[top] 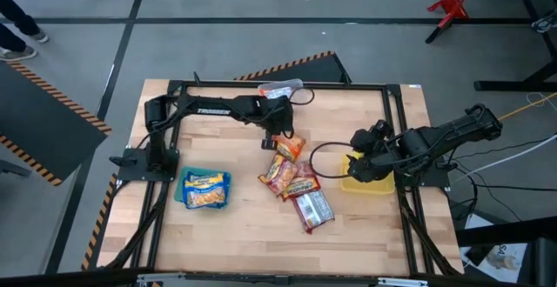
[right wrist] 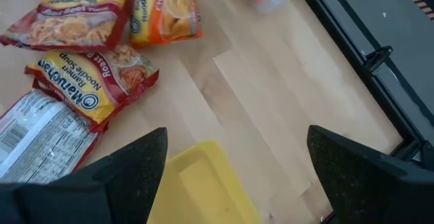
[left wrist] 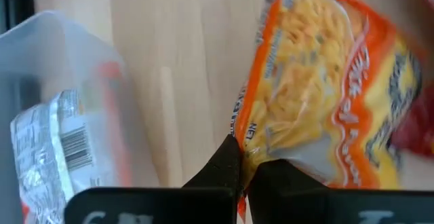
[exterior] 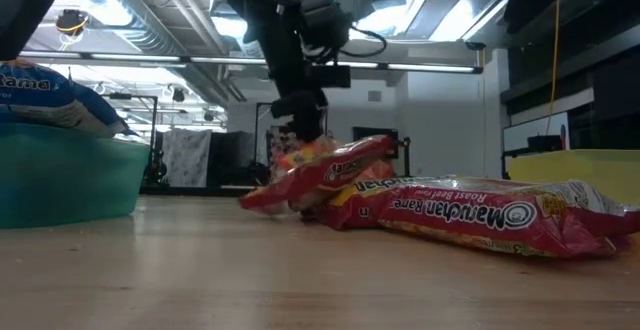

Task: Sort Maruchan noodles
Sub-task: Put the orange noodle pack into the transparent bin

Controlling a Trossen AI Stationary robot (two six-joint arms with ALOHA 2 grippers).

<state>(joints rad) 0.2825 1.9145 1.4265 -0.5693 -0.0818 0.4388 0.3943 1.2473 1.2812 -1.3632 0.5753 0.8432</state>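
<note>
Your left hand [left wrist: 239, 173] is pinched shut on the edge of the orange packet [top: 288, 148], which lies at the far end of the packet pile mid-tabletop [top: 244, 243]. The clear bin [top: 283, 88] sits just beyond it, toward the far edge, so the carry runs that way. The left arm reaches across from its base. Your right hand [right wrist: 230, 176] hangs wide open over the yellow bin [top: 365, 183].

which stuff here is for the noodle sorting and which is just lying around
In the job: orange crinkly noodle packet pinched by left gripper; red packets on the table; blue-and-yellow packets in the teal bin; yellow bin; clear bin.
Lying about: red stand on the floor.
</note>
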